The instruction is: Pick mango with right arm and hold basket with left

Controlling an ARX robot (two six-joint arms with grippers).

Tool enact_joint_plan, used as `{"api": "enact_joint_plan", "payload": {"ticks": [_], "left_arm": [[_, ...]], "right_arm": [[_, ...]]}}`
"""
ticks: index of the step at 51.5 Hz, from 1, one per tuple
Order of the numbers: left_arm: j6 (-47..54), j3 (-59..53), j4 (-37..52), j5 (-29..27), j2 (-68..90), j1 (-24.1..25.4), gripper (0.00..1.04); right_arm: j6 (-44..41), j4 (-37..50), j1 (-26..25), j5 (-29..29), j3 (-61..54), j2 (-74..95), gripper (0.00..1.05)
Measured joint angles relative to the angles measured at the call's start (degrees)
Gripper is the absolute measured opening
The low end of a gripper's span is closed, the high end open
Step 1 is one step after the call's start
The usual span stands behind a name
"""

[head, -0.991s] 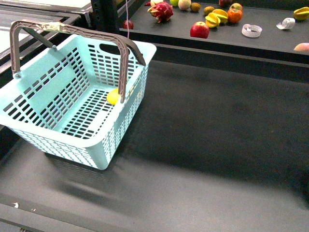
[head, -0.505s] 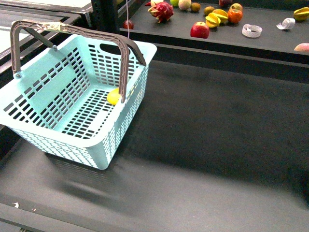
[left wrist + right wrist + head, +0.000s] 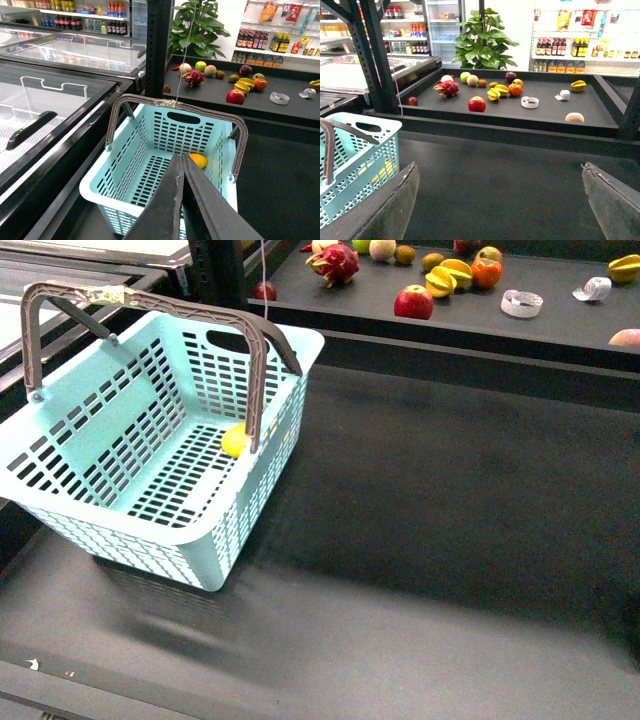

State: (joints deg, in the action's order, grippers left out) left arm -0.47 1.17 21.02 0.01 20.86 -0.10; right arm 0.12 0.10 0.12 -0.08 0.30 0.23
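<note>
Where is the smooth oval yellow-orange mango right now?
The smooth oval yellow-orange mango lies on the floor of the light blue-green slotted plastic basket, at the front view's left, beside the basket's wall behind one grey-brown hoop handle.

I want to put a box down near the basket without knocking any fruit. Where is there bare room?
The dark counter right of the basket is bare up to the shelf's edge. On the shelf, the patch between the red apple and the tape roll is free; its far left end is crowded with fruit.

The mango lies in the basket, left on the table.
</note>
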Motion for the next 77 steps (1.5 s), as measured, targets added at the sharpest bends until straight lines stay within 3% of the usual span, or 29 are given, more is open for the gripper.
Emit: {"api": "enact_joint_plan", "payload": {"ticks": [28, 34, 64, 69, 77], "left_arm": [[0.0, 0.0, -10.8, 0.0, -10.9, 0.0, 0.04], [0.0, 0.0, -20.3, 0.0, -19.1, 0.0, 0.04], [0.0, 0.0, -20.9, 0.0, -20.6, 0.0, 0.05], [0.0, 0.0, -20.9, 0.0, -20.6, 0.0, 0.22], [0.0, 0.0, -20.9, 0.0, -20.6, 0.0, 0.58]], "right_arm": [[0.0, 0.0, 0.0, 0.0, 0.0, 0.0, 0.97], [0.0, 0.0, 0.0, 0.0, 0.0, 0.0, 0.97], [0.0, 0.0, 0.0, 0.0, 0.0, 0.0, 0.97], [0.0, 0.0, 0.0, 0.0, 0.0, 0.0, 0.97], [0.0, 0.0, 0.0, 0.0, 0.0, 0.0, 0.97]]}}
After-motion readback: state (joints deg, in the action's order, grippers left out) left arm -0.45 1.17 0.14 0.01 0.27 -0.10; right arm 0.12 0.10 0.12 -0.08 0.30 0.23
